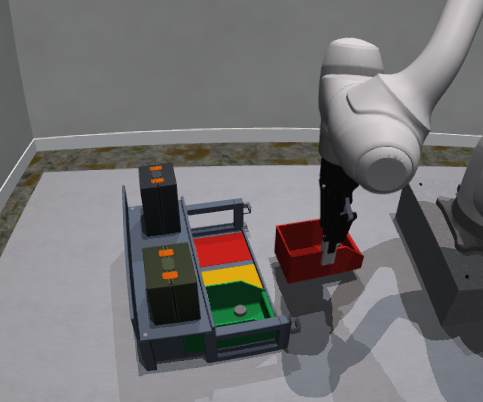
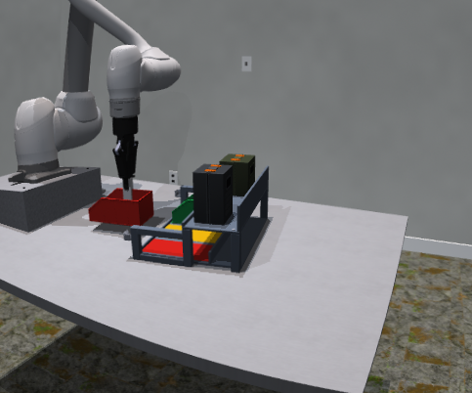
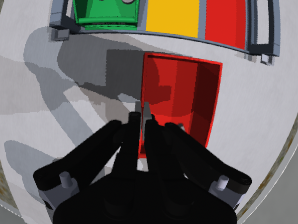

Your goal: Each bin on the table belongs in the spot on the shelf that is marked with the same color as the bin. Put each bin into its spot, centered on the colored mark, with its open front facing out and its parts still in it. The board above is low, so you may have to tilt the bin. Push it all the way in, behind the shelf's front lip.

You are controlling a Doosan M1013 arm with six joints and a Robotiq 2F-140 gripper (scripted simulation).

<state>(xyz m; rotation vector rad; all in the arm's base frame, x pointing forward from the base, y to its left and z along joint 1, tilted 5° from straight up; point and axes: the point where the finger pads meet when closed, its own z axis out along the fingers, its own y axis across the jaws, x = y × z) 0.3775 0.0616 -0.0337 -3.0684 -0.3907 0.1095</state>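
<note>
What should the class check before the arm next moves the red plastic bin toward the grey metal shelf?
1. Gripper shut on a wall of the red plastic bin: ok, as far as the wrist view shows.
2. Red mark on the grey metal shelf unoccupied: ok.
3. Green bin clear of the red spot: ok.
4. Parts inside the red bin: cannot tell.
5. Which side is the red bin's open front: cannot tell.
</note>
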